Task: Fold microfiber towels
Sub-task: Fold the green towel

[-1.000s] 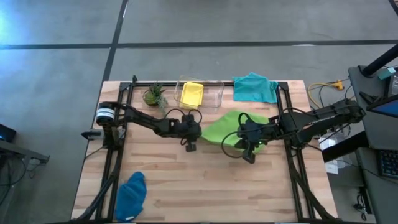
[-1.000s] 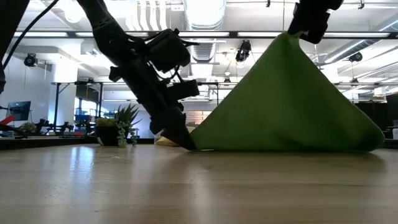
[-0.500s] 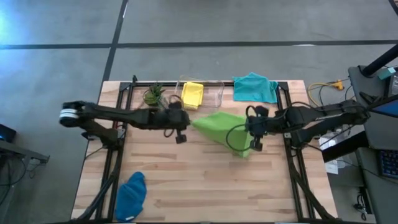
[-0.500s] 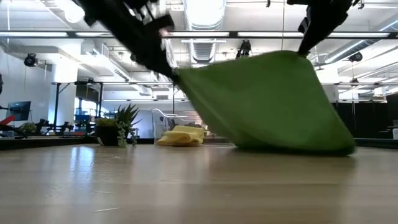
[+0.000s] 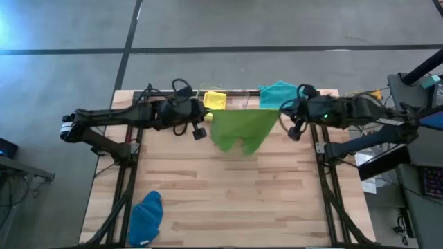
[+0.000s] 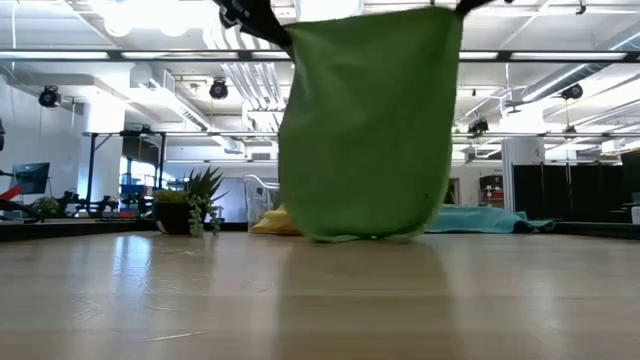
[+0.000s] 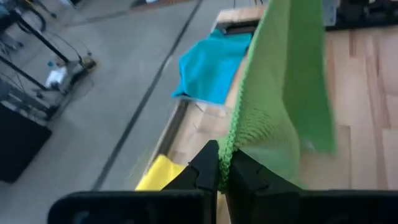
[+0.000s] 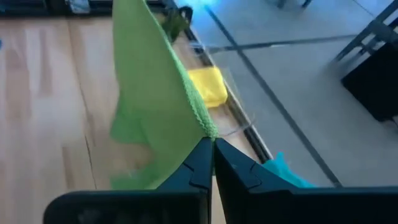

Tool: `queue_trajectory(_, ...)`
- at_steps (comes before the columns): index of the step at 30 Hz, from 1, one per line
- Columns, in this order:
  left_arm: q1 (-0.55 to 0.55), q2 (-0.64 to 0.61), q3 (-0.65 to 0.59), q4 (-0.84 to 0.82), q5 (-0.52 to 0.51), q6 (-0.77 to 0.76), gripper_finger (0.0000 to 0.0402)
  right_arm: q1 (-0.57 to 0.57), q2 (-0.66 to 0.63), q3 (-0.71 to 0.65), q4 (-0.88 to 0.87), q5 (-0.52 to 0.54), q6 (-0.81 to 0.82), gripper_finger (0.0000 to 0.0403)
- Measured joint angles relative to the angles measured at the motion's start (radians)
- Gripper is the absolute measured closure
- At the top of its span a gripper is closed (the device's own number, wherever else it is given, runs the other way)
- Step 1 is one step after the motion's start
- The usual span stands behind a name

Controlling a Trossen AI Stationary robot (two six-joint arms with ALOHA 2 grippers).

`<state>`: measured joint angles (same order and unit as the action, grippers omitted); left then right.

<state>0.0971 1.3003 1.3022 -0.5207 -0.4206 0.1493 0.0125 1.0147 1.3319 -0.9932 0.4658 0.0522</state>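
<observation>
With the left hand (image 5: 205, 119) and right hand (image 5: 282, 115) each pinching a top corner of the green towel (image 5: 240, 128), keep both hands level while lowering it to the table (image 5: 228, 200).

Wooden table (image 5: 228, 200), potted plant (image 6: 190, 205) at far edge, clear bin (image 5: 242, 99)

The high view looks straight down on the whole table (image 5: 228, 207) from well above. The low view sits at table-top level, facing across the boards into the room. Each wrist view looks forward along its own end effector, close to the lime green towel (image 7: 292, 93) pinched just ahead. All four views share that towel (image 6: 370, 120); both wrist views also show the yellow towel (image 8: 208, 87) beyond it.
</observation>
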Motion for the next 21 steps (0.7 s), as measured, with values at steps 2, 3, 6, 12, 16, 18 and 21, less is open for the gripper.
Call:
queue_trajectory(2, -0.013, 0.016, 0.031, -0.031, -0.001, -0.052, 0.0401, 0.033, 0.013, 0.037, -0.053, 0.003, 0.032, 0.0394)
queue_trajectory(3, -0.022, 0.018, 0.038, -0.051, -0.001, -0.083, 0.0401, 0.058, 0.019, 0.047, -0.075, 0.003, 0.063, 0.0394)
queue_trajectory(6, -0.063, 0.017, 0.029, -0.101, -0.007, -0.168, 0.0401, 0.164, 0.032, 0.033, -0.139, 0.001, 0.177, 0.0394)
queue_trajectory(12, -0.154, 0.003, 0.014, -0.168, -0.113, -0.218, 0.0401, 0.427, 0.037, -0.08, -0.172, 0.228, 0.296, 0.0394)
queue_trajectory(16, -0.152, 0.003, 0.061, -0.171, -0.134, -0.209, 0.0402, 0.426, 0.023, -0.065, -0.185, 0.317, 0.296, 0.0395)
queue_trajectory(18, -0.15, 0.003, 0.098, -0.171, -0.158, -0.169, 0.0402, 0.4, 0.022, -0.028, -0.185, 0.325, 0.257, 0.0395)
queue_trajectory(21, -0.137, 0.002, 0.155, -0.168, -0.204, -0.077, 0.0402, 0.351, 0.021, 0.032, -0.177, 0.36, 0.164, 0.0395)
